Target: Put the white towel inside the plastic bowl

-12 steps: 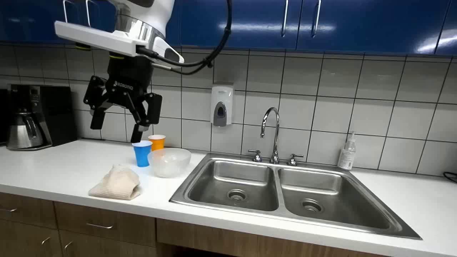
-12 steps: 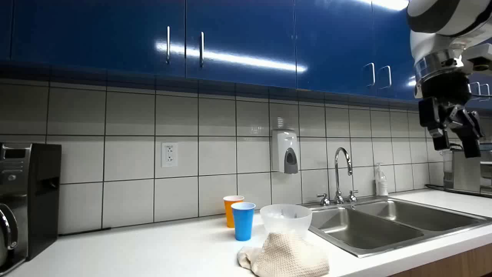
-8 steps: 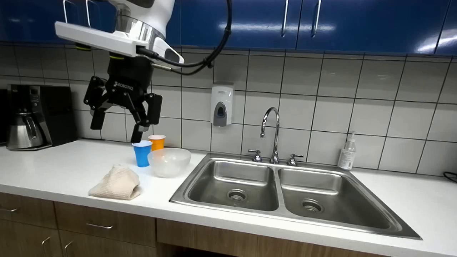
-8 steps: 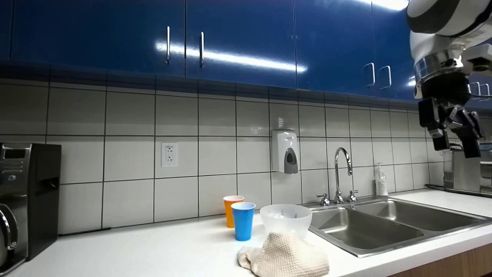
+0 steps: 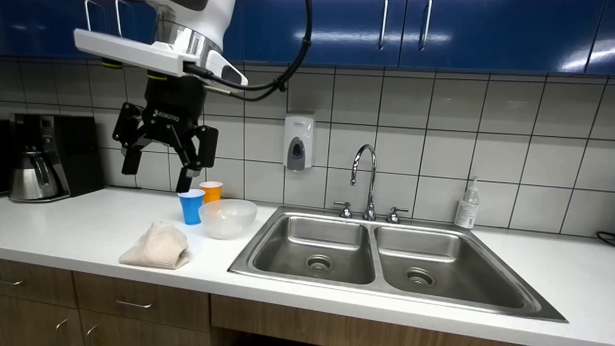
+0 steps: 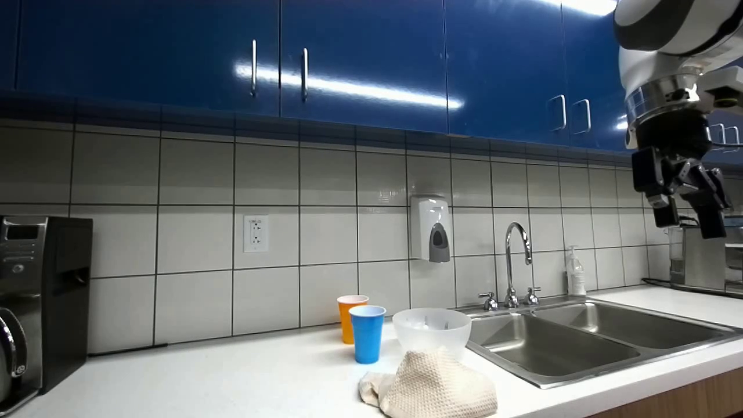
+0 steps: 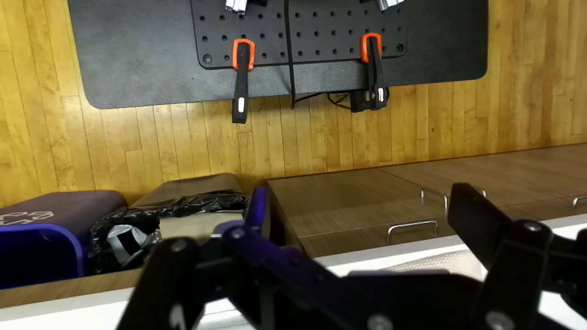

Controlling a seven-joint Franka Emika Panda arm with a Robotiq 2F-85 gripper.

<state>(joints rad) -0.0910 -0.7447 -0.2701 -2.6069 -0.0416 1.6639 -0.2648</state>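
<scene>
A cream-white waffle towel lies bunched on the counter near its front edge. It also shows in an exterior view and partly, behind the gripper, in the wrist view. The translucent plastic bowl stands upright just behind the towel, beside the sink. It also shows in an exterior view, its lower front partly covered by the towel. I do not see the bowl in the wrist view. My gripper hangs high above the counter, open, with nothing between its fingers; it also shows in the wrist view.
A blue cup and an orange cup stand beside the bowl. A double sink with a faucet lies to one side. A coffee maker stands at the far end. Blue cabinets hang above.
</scene>
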